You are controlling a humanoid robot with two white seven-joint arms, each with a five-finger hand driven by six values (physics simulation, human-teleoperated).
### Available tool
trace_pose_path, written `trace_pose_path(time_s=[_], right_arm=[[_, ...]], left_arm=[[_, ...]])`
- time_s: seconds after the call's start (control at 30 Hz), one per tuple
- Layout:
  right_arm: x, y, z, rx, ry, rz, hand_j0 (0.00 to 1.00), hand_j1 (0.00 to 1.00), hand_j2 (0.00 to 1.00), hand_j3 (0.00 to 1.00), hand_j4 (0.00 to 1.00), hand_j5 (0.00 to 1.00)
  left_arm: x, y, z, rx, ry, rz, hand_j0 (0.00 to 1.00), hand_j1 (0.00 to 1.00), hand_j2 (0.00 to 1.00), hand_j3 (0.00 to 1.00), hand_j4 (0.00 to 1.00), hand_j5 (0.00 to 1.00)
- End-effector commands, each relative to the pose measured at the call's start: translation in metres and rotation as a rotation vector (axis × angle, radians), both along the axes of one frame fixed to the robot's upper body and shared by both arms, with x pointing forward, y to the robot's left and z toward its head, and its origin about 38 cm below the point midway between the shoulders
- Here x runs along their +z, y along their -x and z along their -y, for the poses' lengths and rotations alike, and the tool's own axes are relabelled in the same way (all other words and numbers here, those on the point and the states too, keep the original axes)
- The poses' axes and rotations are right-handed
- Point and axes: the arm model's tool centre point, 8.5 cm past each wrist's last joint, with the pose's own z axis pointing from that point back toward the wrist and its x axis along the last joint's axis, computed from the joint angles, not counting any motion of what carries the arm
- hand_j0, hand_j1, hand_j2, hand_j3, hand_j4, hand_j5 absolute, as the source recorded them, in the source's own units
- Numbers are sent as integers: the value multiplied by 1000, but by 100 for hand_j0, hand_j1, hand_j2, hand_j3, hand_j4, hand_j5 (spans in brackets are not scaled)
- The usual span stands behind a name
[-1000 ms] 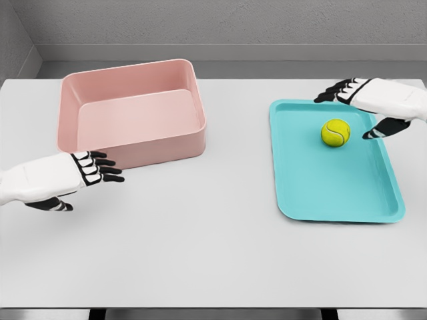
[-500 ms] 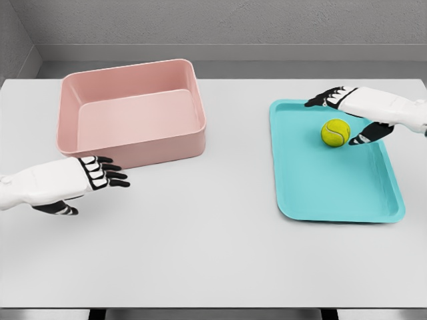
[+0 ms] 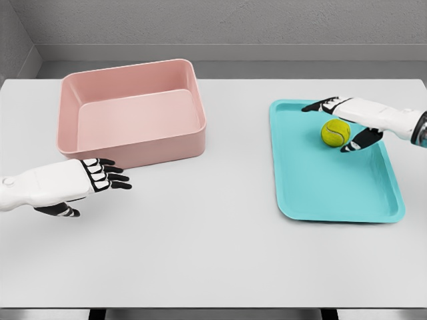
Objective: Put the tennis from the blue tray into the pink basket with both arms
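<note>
A yellow-green tennis ball (image 3: 335, 133) lies on the blue tray (image 3: 327, 180) at the right of the table. My right hand (image 3: 337, 125) reaches in from the right with its fingers spread around the ball, black fingertips behind it and the thumb in front; it is open and close to the ball. The pink basket (image 3: 131, 112) stands at the back left with nothing inside. Just in front of the basket's near wall, my left hand (image 3: 100, 179) hovers over the table, fingers extended and holding nothing.
The white table (image 3: 213, 253) stretches between basket and tray. A grey wall runs behind the table's far edge.
My right hand has lowered and moved left, bringing its fingers around the ball. The left hand has slid slightly right and toward the table's front. The ball has not moved.
</note>
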Motion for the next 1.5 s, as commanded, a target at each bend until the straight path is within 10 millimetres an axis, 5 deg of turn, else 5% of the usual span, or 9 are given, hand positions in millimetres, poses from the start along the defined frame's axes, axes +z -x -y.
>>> trace_pose_path(time_s=[0.0,0.87,1.47], right_arm=[[-8,-2,2,-19,-18,-21,100,100,100,100,100,100],[-38,-11,20,-111,-38,-110,100,100,100,100,100,100],[-39,-23,23,-148,-63,-120,100,100,100,100,100,100]], left_arm=[[1,0,0,3,4,-2,100,100,100,100,100,100],[-4,1,4,-6,4,-17,100,100,100,100,100,100],[-4,0,4,-6,4,-15,100,100,100,100,100,100]])
